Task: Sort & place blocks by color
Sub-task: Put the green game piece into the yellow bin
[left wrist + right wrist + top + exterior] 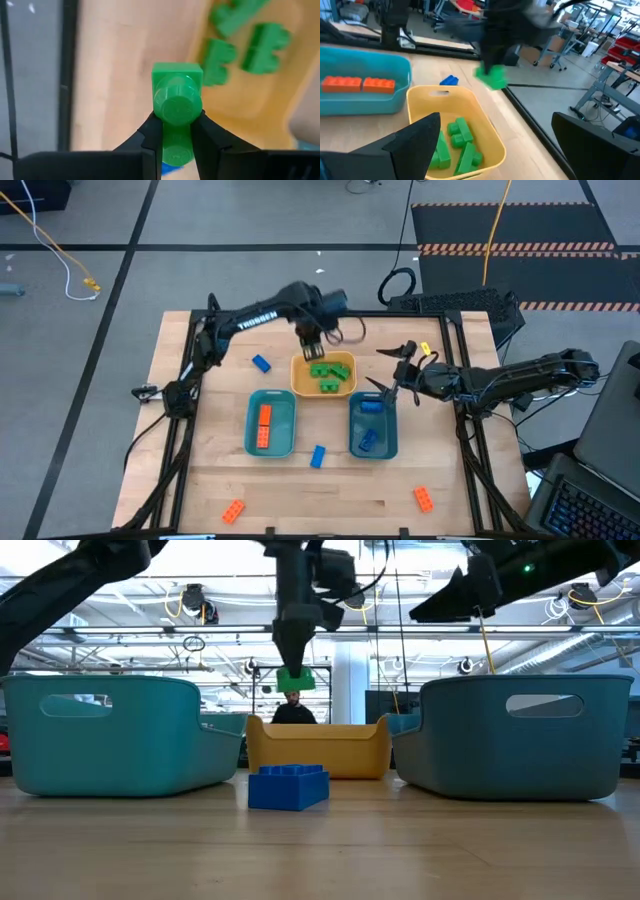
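My left gripper (308, 340) is shut on a green block (294, 678), up in the air just past the far rim of the yellow bin (296, 375). Several green blocks (330, 375) lie in that bin. My right gripper (392, 370) is open and holds nothing, above the far end of the right teal bin (353, 430), which holds blue blocks (370, 408). Orange blocks (264, 427) lie in the left teal bin (250, 425). Loose blue blocks (261, 363) (318, 456) and orange blocks (233, 511) (423, 499) rest flat on the table. My left gripper pinches the green block (176, 95) between its two fingers (152, 135), one on each of two opposite side faces. The fingers come from above, pointing down. The block is lifted clear and hangs at the fingertips (293, 658), well above the yellow bin's rim (318, 730).
The three bins stand close together mid-table, the yellow one farthest. A keyboard (455, 305) lies beyond the near right corner. Bare wood shows along the near edge (330, 505) between the loose orange blocks. In the low view a blue block (288, 786) sits before the yellow bin.
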Robot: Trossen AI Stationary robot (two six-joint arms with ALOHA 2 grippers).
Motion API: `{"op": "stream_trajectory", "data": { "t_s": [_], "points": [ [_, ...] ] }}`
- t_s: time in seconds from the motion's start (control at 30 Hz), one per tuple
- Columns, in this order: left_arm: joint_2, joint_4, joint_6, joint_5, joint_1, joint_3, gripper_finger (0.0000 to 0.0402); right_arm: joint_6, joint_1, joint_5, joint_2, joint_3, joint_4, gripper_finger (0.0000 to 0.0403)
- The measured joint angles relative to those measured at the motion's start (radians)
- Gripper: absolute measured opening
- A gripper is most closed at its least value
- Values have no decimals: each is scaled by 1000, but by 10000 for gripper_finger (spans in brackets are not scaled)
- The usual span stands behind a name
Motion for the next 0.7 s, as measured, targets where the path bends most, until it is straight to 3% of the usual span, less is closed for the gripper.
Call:
{"op": "stream_trajectory", "data": {
  "t_s": [0.3,0.7],
  "points": [
    [0,7,-140,-1,-176,-75,69,81,0,0,-70,0,-86,377],
    [1,71,-129,-10,-205,-220,69,136,62,-3,-74,0,-125,377]
  ]
}}
